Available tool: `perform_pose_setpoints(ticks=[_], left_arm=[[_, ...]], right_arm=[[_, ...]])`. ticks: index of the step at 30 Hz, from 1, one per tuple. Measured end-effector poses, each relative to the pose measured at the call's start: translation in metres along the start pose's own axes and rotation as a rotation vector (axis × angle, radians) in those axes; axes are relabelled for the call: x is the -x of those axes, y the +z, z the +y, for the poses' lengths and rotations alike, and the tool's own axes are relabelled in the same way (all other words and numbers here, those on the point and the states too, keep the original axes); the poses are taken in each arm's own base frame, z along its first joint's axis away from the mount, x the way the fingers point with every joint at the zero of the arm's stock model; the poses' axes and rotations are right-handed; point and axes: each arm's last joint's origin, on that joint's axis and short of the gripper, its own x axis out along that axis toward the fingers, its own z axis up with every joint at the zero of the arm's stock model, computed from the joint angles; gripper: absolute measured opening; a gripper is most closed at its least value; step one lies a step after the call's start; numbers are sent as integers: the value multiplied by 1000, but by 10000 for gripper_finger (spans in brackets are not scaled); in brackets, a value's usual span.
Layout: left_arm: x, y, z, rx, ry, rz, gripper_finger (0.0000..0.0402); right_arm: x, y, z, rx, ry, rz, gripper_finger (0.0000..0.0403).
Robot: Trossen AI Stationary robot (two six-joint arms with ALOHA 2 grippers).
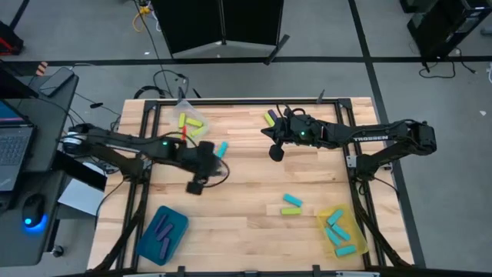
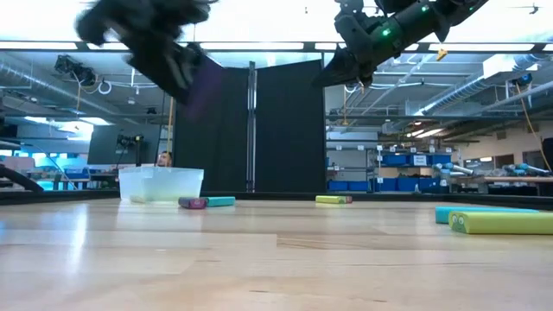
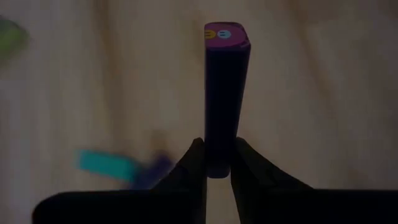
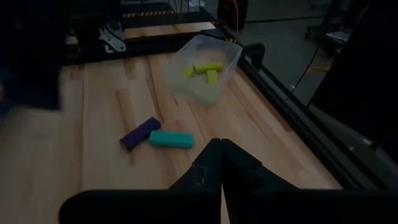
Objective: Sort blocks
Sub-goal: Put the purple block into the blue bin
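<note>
While the left gripper (image 3: 217, 163) carries a purple block (image 3: 226, 93) clamped between its fingers above the middle-left of the table (image 1: 238, 231), sorting stands partly done.

Near edge: the teal tray (image 1: 183, 223) at near left holds several purple blocks. The yellow tray (image 1: 324, 215) at near right holds cyan blocks. Just left of that tray a cyan block (image 1: 292, 201) and a yellow-green block (image 1: 290, 210) lie loose, side by side.

Middle: a second purple block (image 4: 140, 133) and a cyan block (image 4: 171, 139) lie end to end beside the left gripper.

Far: the clear tray (image 4: 231, 59) at far left holds yellow-green blocks (image 4: 208, 67). Further loose blocks (image 1: 270, 117) lie at the far edge beside the right gripper (image 1: 275, 151), which hangs raised and idle, fingers shut on nothing.

Judgement: the held piece belongs with the purple group at near left. Recommended handling: keep it high in transit to clear the tray rim, bring it over open floor inside the tray, lower it, then part the fingers. Hold is at one end only; a fast swing could tilt the block.
</note>
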Motion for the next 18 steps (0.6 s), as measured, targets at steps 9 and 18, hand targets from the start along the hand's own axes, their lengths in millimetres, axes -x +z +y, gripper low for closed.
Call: perform_pose_setpoints(ticks=[9, 18], left_arm=[[43, -20, -54, 294, -358, 211, 52], [58, -31, -113, 568, -482, 306, 52]], right_arm=[[0, -3, 1, 15, 6, 29, 11], [1, -5, 3, 54, 13, 46, 11]])
